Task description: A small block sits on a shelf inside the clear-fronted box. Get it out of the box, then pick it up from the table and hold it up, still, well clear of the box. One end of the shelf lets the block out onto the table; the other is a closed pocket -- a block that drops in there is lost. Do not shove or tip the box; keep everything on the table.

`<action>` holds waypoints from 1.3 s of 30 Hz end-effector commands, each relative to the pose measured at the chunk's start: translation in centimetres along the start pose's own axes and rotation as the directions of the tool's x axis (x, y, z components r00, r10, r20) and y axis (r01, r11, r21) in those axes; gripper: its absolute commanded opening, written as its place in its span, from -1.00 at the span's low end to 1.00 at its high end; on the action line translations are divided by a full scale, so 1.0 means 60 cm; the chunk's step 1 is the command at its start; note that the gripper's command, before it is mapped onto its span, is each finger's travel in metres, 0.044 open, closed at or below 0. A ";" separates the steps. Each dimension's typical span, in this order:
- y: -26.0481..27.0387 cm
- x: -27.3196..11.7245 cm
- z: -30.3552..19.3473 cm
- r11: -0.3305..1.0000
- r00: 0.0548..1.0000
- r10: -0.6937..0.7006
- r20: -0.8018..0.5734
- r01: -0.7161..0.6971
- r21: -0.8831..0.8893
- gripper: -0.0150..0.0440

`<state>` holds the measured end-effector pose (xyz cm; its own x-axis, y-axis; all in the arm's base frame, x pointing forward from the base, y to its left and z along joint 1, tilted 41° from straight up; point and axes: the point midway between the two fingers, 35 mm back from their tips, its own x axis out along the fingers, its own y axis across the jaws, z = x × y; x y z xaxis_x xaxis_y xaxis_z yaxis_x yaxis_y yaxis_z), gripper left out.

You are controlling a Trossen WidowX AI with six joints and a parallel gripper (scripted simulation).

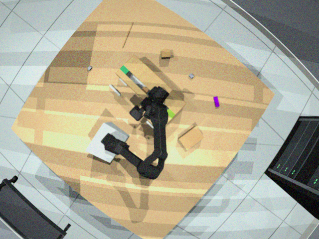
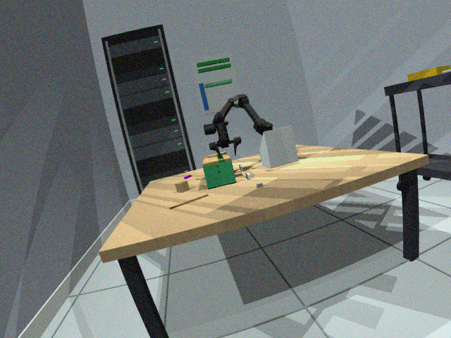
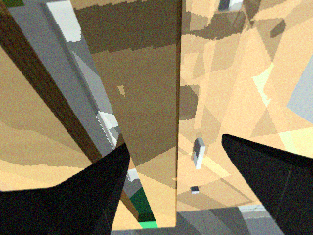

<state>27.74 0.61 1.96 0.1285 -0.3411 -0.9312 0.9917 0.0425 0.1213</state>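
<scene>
The table [image 1: 77, 144] carries all the things, and the arm [image 1: 158, 133] bends from its base [image 1: 108, 145] over the box. The box [image 1: 149, 74] stands near the middle of the table, with a wooden top and green ends [image 2: 218, 174]. In the top view its clear front shows a grey shelf [image 1: 133, 78] running along it. At the near end of this shelf, just beside the wrist, there is a small brownish piece that may be the block [image 1: 145, 89], but I cannot tell for sure.

The gripper [image 3: 176, 162] hangs over the box's front edge, fingers far apart with nothing between them. In the exterior view one finger [image 2: 217, 149] points at the box top and the other hangs beside the box.

Around the box lie a flat wooden slab [image 1: 190, 137], a wooden cube [image 1: 165, 54], a thin stick [image 1: 127, 34], a purple piece [image 1: 216, 101] and two small grey cubes [image 1: 191, 75].
</scene>
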 end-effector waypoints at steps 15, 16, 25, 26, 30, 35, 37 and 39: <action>-0.006 0.045 0.024 1.000 1.000 -0.010 0.009 0.010 -0.006 0.86; -0.001 0.035 0.021 1.000 1.000 0.001 0.005 -0.001 0.000 0.86; -0.002 0.046 -0.006 1.000 1.000 -0.001 0.004 0.001 -0.001 0.86; -0.002 0.047 -0.010 1.000 1.000 -0.001 0.004 0.001 -0.001 0.86; -0.002 0.053 -0.027 1.000 1.000 -0.001 0.003 0.001 -0.001 0.86; -0.003 0.061 -0.048 1.000 1.000 -0.001 0.002 0.001 -0.001 0.86; -0.003 0.064 -0.057 1.000 1.000 -0.001 0.002 0.001 -0.001 0.86; -0.003 0.067 -0.066 1.000 1.000 0.000 0.002 0.000 -0.001 0.86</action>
<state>28.11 2.34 -2.43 0.1338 -0.3408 -0.9306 0.9910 0.0448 0.1261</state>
